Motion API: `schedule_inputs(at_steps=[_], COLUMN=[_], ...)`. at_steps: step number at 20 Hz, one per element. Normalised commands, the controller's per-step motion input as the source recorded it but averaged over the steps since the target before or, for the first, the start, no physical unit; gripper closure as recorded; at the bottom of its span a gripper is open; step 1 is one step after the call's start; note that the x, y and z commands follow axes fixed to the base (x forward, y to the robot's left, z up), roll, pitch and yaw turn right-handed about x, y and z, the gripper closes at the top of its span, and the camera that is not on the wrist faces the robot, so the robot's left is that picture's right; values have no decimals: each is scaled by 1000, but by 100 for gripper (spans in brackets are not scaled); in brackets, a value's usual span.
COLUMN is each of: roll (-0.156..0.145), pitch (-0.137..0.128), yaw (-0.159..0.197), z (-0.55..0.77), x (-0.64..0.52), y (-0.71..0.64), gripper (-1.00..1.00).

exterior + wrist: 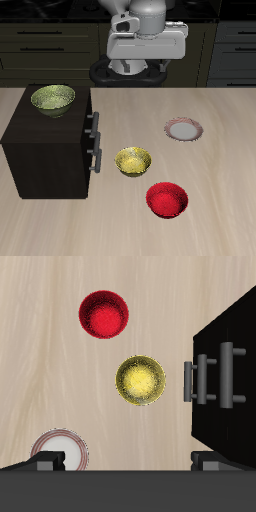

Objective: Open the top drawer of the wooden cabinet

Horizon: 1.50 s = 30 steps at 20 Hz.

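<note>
The wooden cabinet [45,140] is a very dark brown box, and its front carries grey bar handles stacked one above another. The top drawer [92,121] is the uppermost front, and it sits flush and shut. From the wrist view I look down the cabinet [232,406], with the top drawer's handle [236,374] jutting out nearest me. My gripper [146,45] hangs high over the back of the table, well away from the cabinet. It is open, with its fingertips [50,462] spread wide and nothing between them.
A green bowl [52,99] rests on the cabinet's top. In front of the drawers on the table sits a yellow bowl [133,161], with a red bowl [167,199] nearer the front edge. A white plate [183,129] lies farther back.
</note>
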Motion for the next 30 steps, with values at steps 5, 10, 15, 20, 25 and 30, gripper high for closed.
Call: schedule_inputs(at_steps=[5,10,15,20,25,30], roll=[-8,-29,-6,2,-25,-8], pitch=[3,0,3,2,-13,10], yaw=[-1,-6,4,-8,1,-8], z=[-42,29,28,36,83,33], x=[231,206,219,113,191,95], y=[-33,-38,67,57,-26,-35], gripper=[-100,-100,-100,-100,-100,-100])
